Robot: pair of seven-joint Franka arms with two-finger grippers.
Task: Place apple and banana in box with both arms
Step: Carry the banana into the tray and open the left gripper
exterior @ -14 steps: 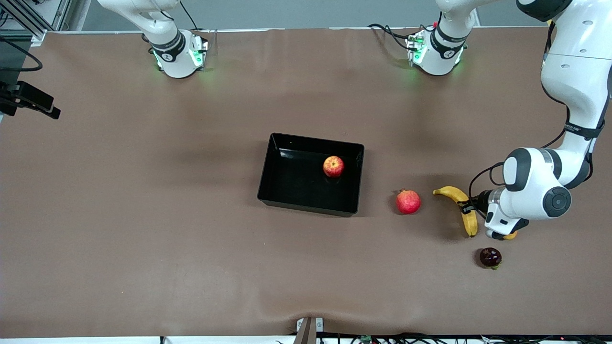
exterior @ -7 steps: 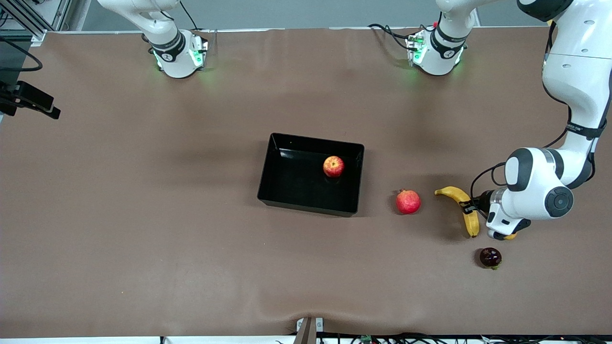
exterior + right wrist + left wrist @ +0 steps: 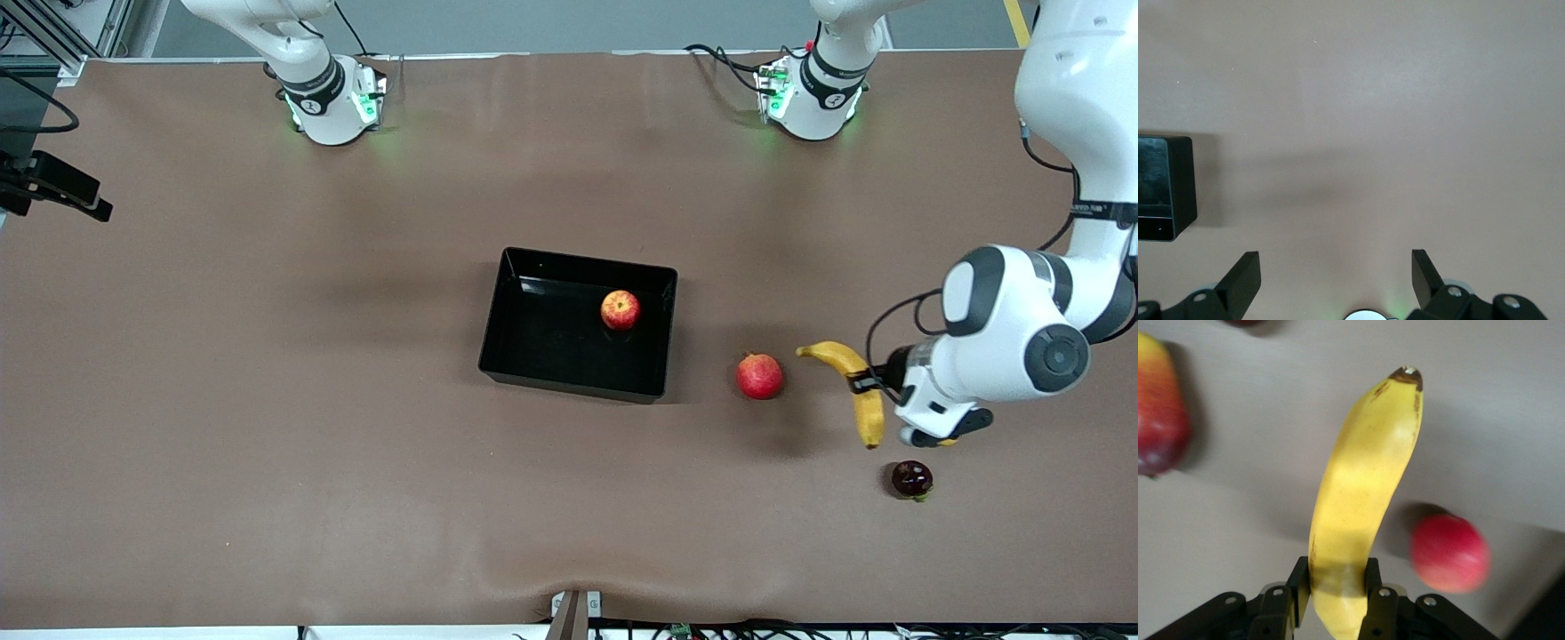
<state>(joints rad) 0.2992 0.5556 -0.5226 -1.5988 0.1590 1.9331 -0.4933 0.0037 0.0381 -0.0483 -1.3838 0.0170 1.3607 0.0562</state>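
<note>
from the front we see the apple (image 3: 620, 309) sitting in the box (image 3: 533, 356) mid-table, while the left gripper (image 3: 861, 382) pinches the banana (image 3: 855, 385) above the table's left-arm end, near a red crowned fruit (image 3: 758, 375). the left wrist shows fingers (image 3: 1298, 583) clamped on the banana. on the right wrist we find the right gripper (image 3: 1336, 270) spread wide over bare table (image 3: 1391, 100) beside the box's corner.

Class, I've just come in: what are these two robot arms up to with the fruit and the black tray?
The left gripper is shut on the banana and holds it just above the table, toward the left arm's end. The apple already sits in the box. The right gripper waits open over bare table. A redder round fruit lies between box and banana.
</note>
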